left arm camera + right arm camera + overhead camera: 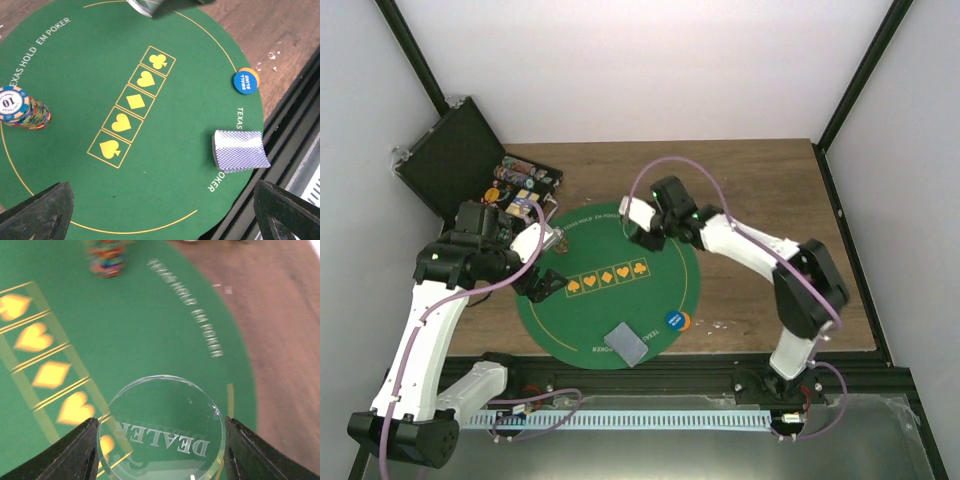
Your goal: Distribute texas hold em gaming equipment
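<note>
The clear round acrylic disc marked DEALER (165, 425) is clamped between the fingers of the right end effector (642, 230), above the round green felt poker mat (620, 300) at upper centre of the overhead frame. Lower the disc flat before release, beside the yellow suit boxes (135, 100) and not on them. The left end effector (162, 215) hangs wide and empty.

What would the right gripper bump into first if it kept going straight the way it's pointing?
Probably the green poker mat, beside the yellow suit boxes. The clear DEALER disc pinched in the right gripper would likely touch before the fingers. Its height above the mat is hard to judge.
</note>
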Controlling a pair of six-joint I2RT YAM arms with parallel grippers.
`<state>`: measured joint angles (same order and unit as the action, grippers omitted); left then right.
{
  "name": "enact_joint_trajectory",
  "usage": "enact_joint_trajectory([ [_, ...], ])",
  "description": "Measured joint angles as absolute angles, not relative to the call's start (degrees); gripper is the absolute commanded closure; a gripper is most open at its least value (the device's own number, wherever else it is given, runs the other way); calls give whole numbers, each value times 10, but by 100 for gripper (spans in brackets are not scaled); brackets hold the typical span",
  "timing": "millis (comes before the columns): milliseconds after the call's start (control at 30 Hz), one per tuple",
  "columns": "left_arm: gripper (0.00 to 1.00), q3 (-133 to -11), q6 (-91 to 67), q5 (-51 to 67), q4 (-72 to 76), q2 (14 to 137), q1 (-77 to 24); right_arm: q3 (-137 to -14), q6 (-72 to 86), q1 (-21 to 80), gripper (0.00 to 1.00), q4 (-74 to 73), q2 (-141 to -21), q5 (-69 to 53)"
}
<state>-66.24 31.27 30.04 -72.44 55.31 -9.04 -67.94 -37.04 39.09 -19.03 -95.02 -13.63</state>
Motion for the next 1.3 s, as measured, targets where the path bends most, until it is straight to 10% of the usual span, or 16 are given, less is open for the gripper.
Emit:
enact_joint_trajectory([
  [467, 1, -646, 272, 274, -677, 554, -90, -1034, -159, 357, 59, -249, -1297, -88],
  [600, 1, -646, 272, 274, -674, 558, -89, -1054, -145, 364, 44, -270, -1326, -72],
  [700, 1, -646, 272, 274, -673, 560, -89, -1055, -145, 372, 6, -283, -1337, -60],
  [767, 1, -646, 272, 274, -673, 561, -89, -1062, -144, 379, 0, -293, -1341, -54],
  [1033, 0, -646, 272, 276, -674, 561, -86, -1080, -131, 397, 0, -344, -1299, -35],
  [1300, 0, -646, 272, 276, -678, 561, -86, -859, -70, 396, 6, -363, -979, -15],
])
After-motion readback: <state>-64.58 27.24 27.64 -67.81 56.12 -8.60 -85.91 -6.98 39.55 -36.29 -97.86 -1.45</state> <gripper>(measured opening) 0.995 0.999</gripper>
